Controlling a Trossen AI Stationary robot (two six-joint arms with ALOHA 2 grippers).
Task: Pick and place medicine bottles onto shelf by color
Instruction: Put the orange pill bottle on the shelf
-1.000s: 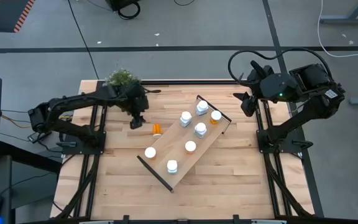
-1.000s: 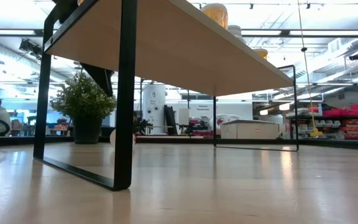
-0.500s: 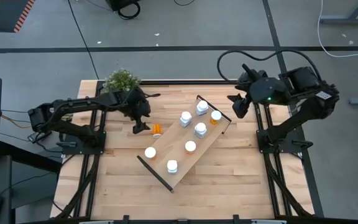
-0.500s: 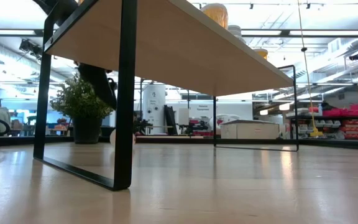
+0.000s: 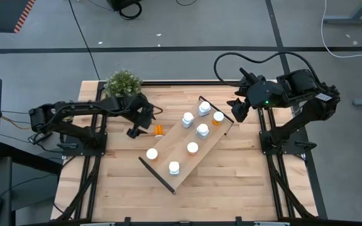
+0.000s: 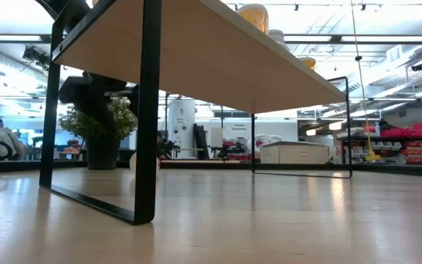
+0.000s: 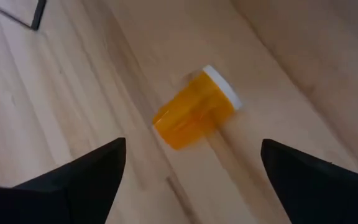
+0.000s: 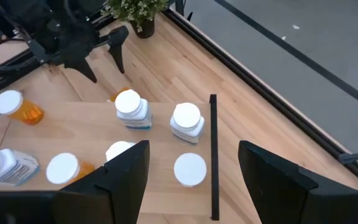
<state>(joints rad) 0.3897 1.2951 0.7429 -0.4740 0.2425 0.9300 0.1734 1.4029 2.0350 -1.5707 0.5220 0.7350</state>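
Orange, and lying on its side on the worktop (image 5: 105, 188), one medicine bottle (image 7: 194, 109) is sitting just beside the shelf (image 5: 180, 164). The left gripper (image 5: 134, 130) is hovering over it, fingers (image 7: 82, 171) spread wide and empty, a potted plant (image 5: 122, 81) near behind. Seven capped bottles (image 5: 193, 147) are standing on the shelf. Beyond the shelf's far rail, the right gripper (image 5: 237, 110) is hanging open and empty.

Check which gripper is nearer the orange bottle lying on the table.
Left. The left gripper hovers open just beside the orange bottle; the right gripper is beyond the shelf, near its far end.
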